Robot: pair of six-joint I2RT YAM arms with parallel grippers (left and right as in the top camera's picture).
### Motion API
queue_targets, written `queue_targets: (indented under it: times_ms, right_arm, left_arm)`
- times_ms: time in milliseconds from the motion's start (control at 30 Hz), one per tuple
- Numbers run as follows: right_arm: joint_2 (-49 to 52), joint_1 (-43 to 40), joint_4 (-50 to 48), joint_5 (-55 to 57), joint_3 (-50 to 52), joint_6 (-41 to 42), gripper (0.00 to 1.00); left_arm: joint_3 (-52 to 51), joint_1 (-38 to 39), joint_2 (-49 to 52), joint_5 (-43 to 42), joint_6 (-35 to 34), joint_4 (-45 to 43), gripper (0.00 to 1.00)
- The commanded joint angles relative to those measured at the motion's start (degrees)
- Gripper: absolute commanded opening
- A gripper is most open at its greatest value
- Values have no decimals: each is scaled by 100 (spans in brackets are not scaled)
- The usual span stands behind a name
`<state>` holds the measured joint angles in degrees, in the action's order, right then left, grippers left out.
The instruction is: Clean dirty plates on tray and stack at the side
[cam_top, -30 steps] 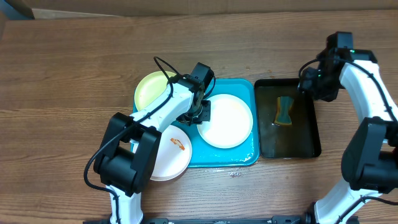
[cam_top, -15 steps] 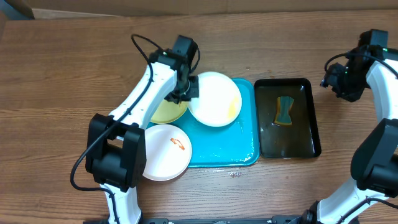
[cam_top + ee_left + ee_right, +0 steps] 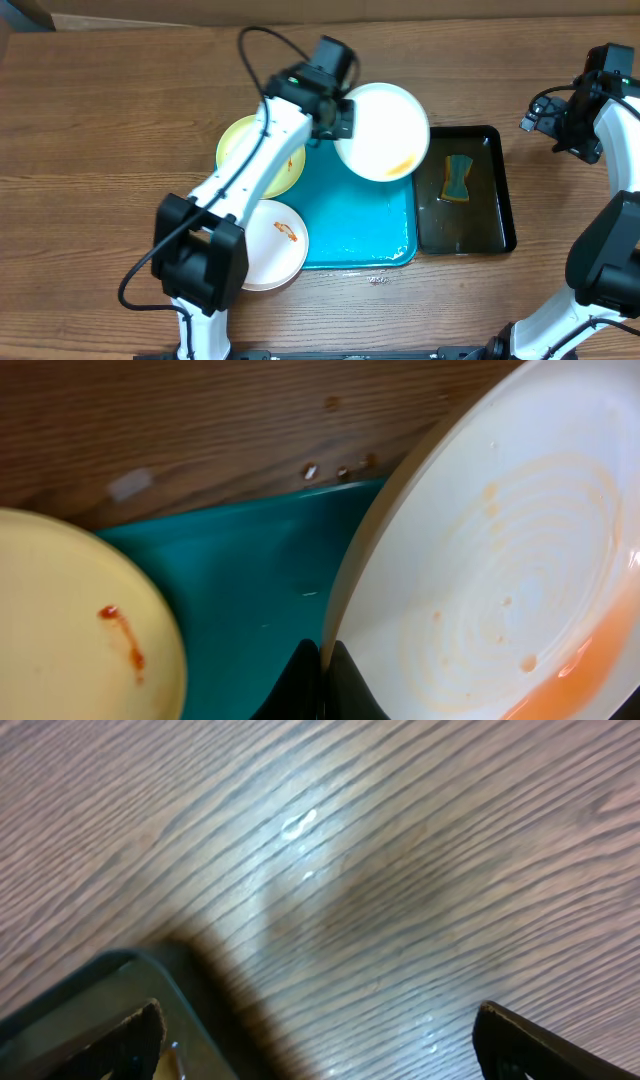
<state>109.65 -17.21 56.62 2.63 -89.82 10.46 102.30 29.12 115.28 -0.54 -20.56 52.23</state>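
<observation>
Moved: white plate, from right half of tray to above its far right corner.
Left gripper: pinched on this plate's rim.
Right gripper: opened wide, empty, far right of tray.
Next: probably washing.

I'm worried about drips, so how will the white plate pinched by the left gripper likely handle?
The white plate looks rigid, holding shape from a rim pinch by the left gripper. Its wet gloss suggests slipperiness. Orange liquid pooled at one edge may spill.
</observation>
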Motion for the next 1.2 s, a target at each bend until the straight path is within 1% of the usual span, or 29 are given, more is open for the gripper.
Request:
queue_targets:
  times_ms: [0,67,167,200,333,367,600,767,900,1167]
  right_arm:
    - [-4,-68,-192,278,-11,57,100]
    - [66,-146,-308,291,-11,310,100]
    - [175,-297,-426,282,-11,463,100]
    - [203,-341,-431,267,-11,461,100]
    - [203,-343,-431,267,-11,461,100]
    - [203,-343,-431,267,-11,461,100]
    - [203,-343,-431,269,-11,461,100]
    - [203,-343,-431,267,-11,459,100]
    - [203,-343,-431,267,-11,461,100]
    - [203,-343,-433,267,-11,461,100]
  left_arm:
    - [160,433,-83,546,133,-236,4]
    - [160,654,-83,876,133,-393,4]
    - [160,984,-83,1241,162,-625,4]
    - [160,1172,-83,1451,345,-761,4]
    - [160,1541,-83,2214,608,-1016,4]
    - [160,1694,-83,2544,726,-1099,4]
    - [162,2459,-83,4052,1056,-1207,4]
    - [162,3018,-83,5302,1346,-1434,4]
    - [162,3447,-83,5958,1705,-1563,4]
    - [162,4017,-83,7416,2070,-1740,4]
